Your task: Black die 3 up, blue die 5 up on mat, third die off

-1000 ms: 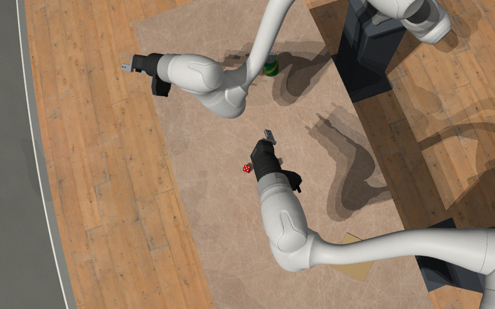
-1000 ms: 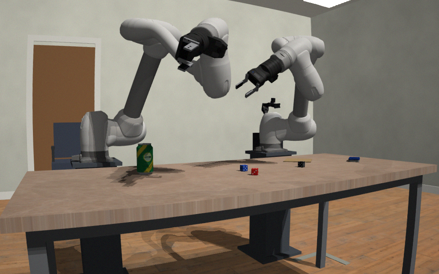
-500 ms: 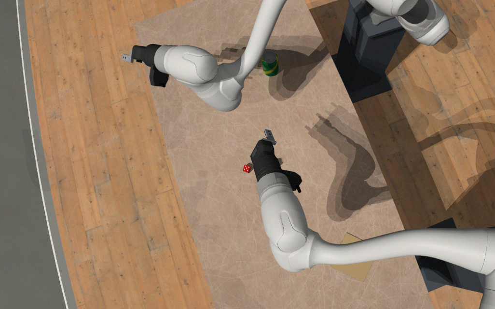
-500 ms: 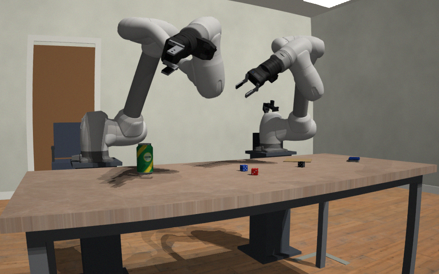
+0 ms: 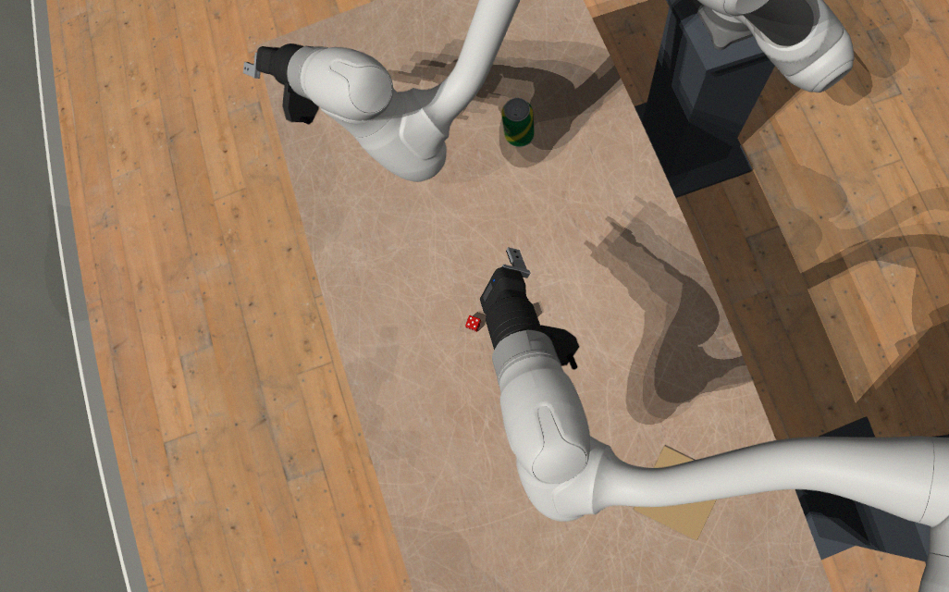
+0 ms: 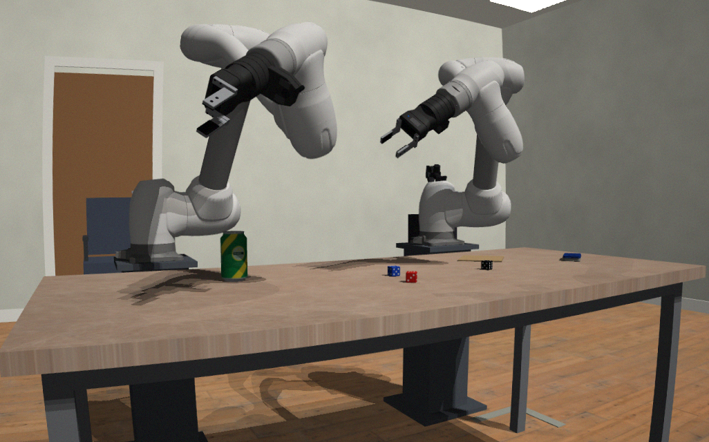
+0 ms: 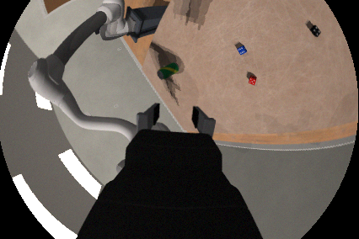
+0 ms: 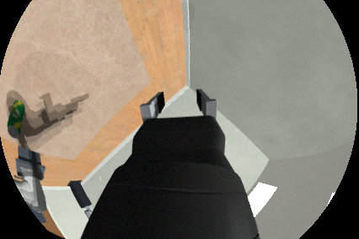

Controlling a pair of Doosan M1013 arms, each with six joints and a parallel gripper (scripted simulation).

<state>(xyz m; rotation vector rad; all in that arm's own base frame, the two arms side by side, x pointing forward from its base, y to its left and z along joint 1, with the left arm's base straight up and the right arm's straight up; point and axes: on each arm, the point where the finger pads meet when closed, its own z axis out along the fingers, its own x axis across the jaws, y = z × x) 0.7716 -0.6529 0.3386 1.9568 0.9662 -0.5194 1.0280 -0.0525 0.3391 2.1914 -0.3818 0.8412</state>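
The black die (image 6: 486, 265) (image 7: 315, 30) lies on the table just off the tan mat (image 5: 693, 524). The blue die (image 6: 393, 270) (image 7: 241, 50) lies on the table near the red die (image 5: 473, 323) (image 6: 411, 276) (image 7: 252, 80); both are off the mat. The left arm hides the black and blue dice in the top view and covers part of the mat. Top faces of the black and blue dice are too small to read surely. My left gripper (image 6: 391, 147) (image 7: 175, 111) is open and empty, high above the table. My right gripper (image 6: 207, 117) (image 8: 179, 97) is open and empty, high near the table's far end from the mat.
A green and yellow can (image 5: 517, 123) (image 6: 233, 256) (image 7: 168, 71) (image 8: 16, 118) stands upright on the table (image 5: 389, 257) (image 6: 313, 296), on the right arm's side. A small blue object (image 6: 571, 256) lies beyond the black die. The left arm reaches low across the view over the mat in the top view.
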